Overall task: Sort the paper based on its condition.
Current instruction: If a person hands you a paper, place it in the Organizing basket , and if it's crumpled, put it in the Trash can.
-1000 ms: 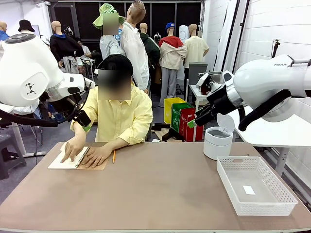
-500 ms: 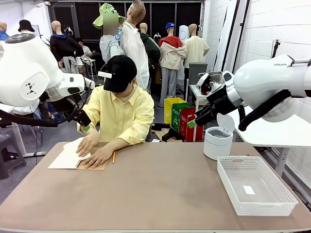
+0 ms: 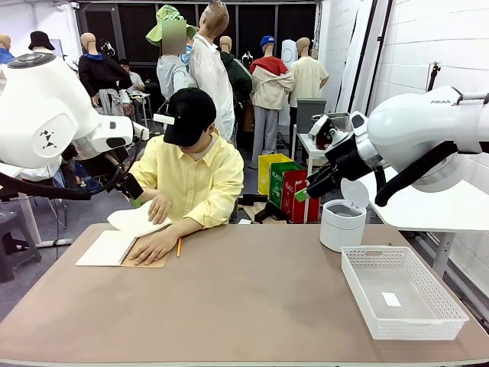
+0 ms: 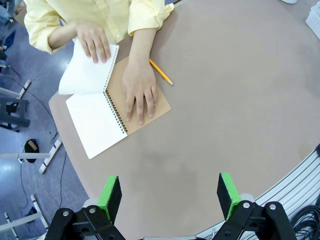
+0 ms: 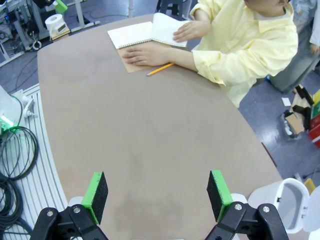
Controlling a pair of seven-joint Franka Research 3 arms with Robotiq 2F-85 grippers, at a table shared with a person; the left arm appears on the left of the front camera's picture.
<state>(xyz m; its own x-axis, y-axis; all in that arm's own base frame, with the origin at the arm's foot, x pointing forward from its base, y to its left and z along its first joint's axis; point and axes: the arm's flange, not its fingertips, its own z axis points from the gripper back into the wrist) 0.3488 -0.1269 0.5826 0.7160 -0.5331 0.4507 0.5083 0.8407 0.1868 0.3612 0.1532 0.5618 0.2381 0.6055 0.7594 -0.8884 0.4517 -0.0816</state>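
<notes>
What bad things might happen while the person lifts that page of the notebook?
1. The white page that the person's hand lifts off the spiral-bound brown-cover notebook might rip unevenly.
2. The orange pencil lies right beside the notebook; a bump might roll it away.
3. The other hand rests on the notebook, so the open left gripper might bump it if it came down now.

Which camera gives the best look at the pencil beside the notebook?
The left wrist view: the pencil lies full-length, seen from above, beside the person's hand. The front view shows the pencil as a short, thin sliver; the right wrist view shows it small and far.
</notes>
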